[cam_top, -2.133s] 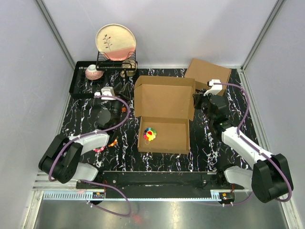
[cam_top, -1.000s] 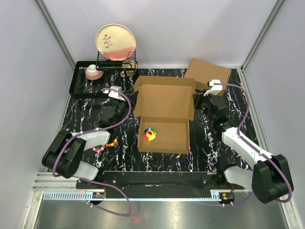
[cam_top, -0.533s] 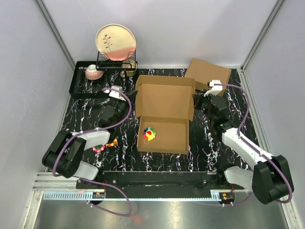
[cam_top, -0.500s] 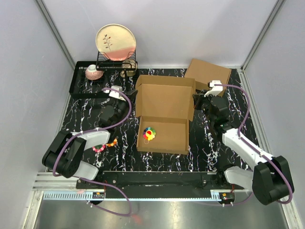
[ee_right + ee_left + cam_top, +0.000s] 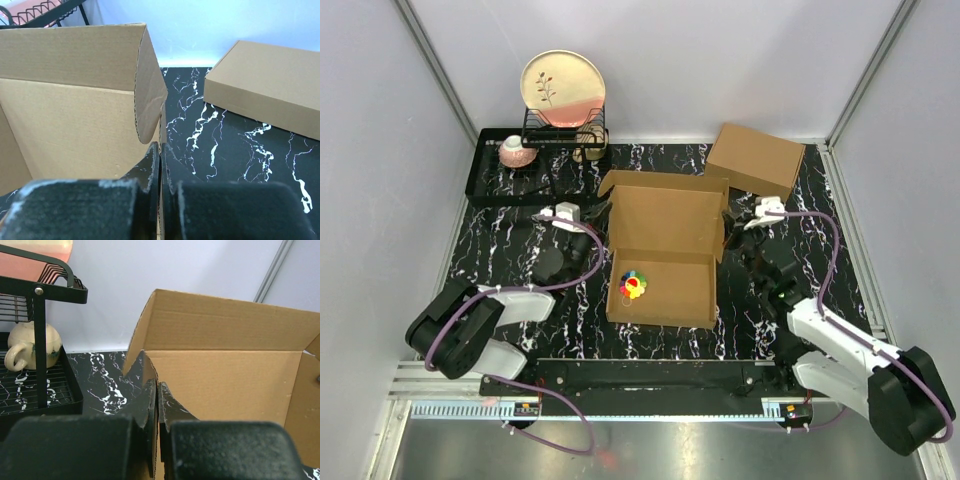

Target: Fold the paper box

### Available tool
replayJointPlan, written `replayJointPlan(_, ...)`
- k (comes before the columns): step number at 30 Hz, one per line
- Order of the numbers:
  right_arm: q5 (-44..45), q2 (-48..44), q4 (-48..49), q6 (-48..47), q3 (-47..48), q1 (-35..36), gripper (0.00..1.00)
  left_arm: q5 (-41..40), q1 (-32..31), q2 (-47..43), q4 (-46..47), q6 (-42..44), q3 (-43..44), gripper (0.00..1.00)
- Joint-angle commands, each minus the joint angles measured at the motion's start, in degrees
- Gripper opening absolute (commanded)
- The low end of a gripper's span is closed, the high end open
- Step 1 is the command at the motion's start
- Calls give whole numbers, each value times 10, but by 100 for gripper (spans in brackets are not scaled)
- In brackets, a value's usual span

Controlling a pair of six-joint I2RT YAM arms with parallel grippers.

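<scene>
The paper box [image 5: 660, 292] sits mid-table as a shallow brown tray with its lid [image 5: 667, 212] raised behind it. My left gripper [image 5: 597, 238] is at the lid's left edge, and in the left wrist view it [image 5: 158, 385] is shut on the thin cardboard edge of the paper box [image 5: 220, 385]. My right gripper [image 5: 729, 232] is at the lid's right edge, and in the right wrist view it [image 5: 160, 146] is pinched shut on the cardboard edge of the paper box [image 5: 70, 120], just under a rounded side flap [image 5: 150, 95].
A small colourful toy [image 5: 633, 285] lies inside the tray. A closed brown box [image 5: 756, 158] [image 5: 265, 85] rests at the back right. At the back left a black rack [image 5: 510, 172] holds a plate [image 5: 563, 88], a pink bowl [image 5: 517, 151] and a mug [image 5: 30, 347].
The left gripper has come in, and both grippers are now closed on the lid's side edges. Both arms have drawn toward the near edge, and the lid now stands more upright over the tray.
</scene>
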Motion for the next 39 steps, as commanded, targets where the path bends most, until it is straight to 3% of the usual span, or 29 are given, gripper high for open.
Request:
replayJointPlan(1, 65, -14, 108, -45, -37, 73, 0, -41, -44, -9, 161, 25, -41, 0)
replayJointPlan(19, 142, -132, 33, 20, -146, 140, 0, -147, -159, -49, 186, 75, -126, 0)
replayJointPlan(28, 202, -98, 140, -5, -154, 159, 0, -167, -185, -68, 186, 73, -138, 0)
replayJointPlan(39, 185, -97, 155, -13, -115, 158, 0, -191, -210, -111, 185, 105, -132, 0)
